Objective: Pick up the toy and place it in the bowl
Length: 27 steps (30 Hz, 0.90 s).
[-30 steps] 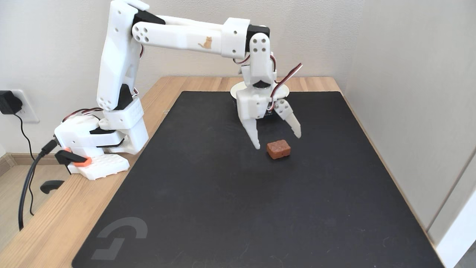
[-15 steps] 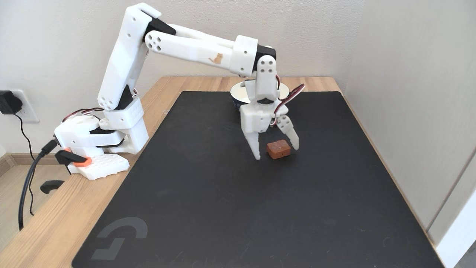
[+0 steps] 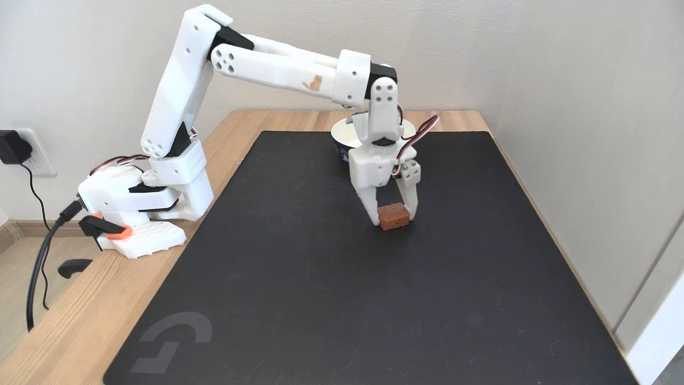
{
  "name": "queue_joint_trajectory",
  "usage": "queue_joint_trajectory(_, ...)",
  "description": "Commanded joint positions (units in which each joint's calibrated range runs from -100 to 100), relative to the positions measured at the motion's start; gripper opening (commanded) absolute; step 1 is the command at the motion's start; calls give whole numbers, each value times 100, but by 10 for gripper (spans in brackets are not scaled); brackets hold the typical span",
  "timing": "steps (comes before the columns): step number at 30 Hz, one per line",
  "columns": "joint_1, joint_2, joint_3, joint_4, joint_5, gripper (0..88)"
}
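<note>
Since a second ago we have dropped and narrowed our gripper [image 3: 394,216] until both fingers clasp the toy [image 3: 394,215] resting on the black mat [image 3: 320,299], so the grasp step looks done and next we must lift toward the bowl [image 3: 342,140] behind.

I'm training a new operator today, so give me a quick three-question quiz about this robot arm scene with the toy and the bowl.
1. True or false: the gripper has its fingers on either side of the toy.
2. Where is the bowl relative to the gripper in the fixed view: A) behind it, B) in front, C) far left?
3. What does the toy rest on?

Key:
1. True
2. A
3. The black mat
</note>
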Motion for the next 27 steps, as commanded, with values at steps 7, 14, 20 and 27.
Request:
queue_joint_trajectory(7, -427, -459, -359, -549, -50, 22)
queue_joint_trajectory(14, -1841, -2718, 137, -1108, -854, 22)
queue_joint_trajectory(20, -2468, -3968, 2787, -2565, -1465, 22)
queue_joint_trajectory(27, -3121, -4194, 5211, -4927, -2211, 22)
